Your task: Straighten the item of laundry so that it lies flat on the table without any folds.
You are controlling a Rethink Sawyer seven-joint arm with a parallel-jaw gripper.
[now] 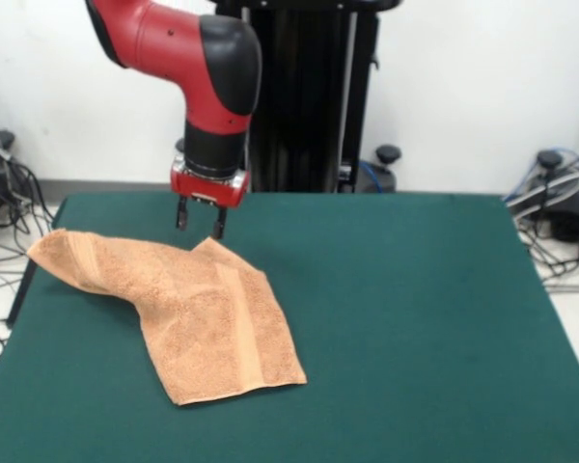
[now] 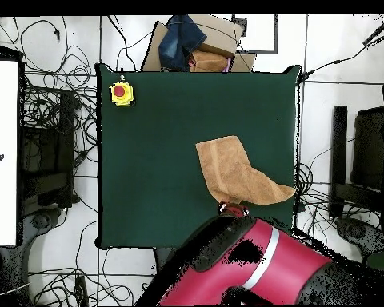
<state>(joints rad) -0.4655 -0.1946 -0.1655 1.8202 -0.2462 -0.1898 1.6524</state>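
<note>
The peach-orange towel [image 1: 188,313] lies crumpled on the left part of the dark green table [image 1: 415,338]. Its left end is bunched and folded over, reaching the table's left edge. A pale band stripe runs down its right part. My gripper [image 1: 201,224] hangs open and empty just above the towel's far peak, fingers pointing down. In the overhead view the towel [image 2: 231,169] lies near the table's right edge [image 2: 291,120], and the red arm covers the gripper at the towel's lower edge.
A yellow box with a red button [image 2: 122,93] sits at the table's corner in the overhead view. Cardboard and blue cloth [image 2: 187,44] lie beyond the far edge. Cables [image 1: 5,207] cover the floor around the table.
</note>
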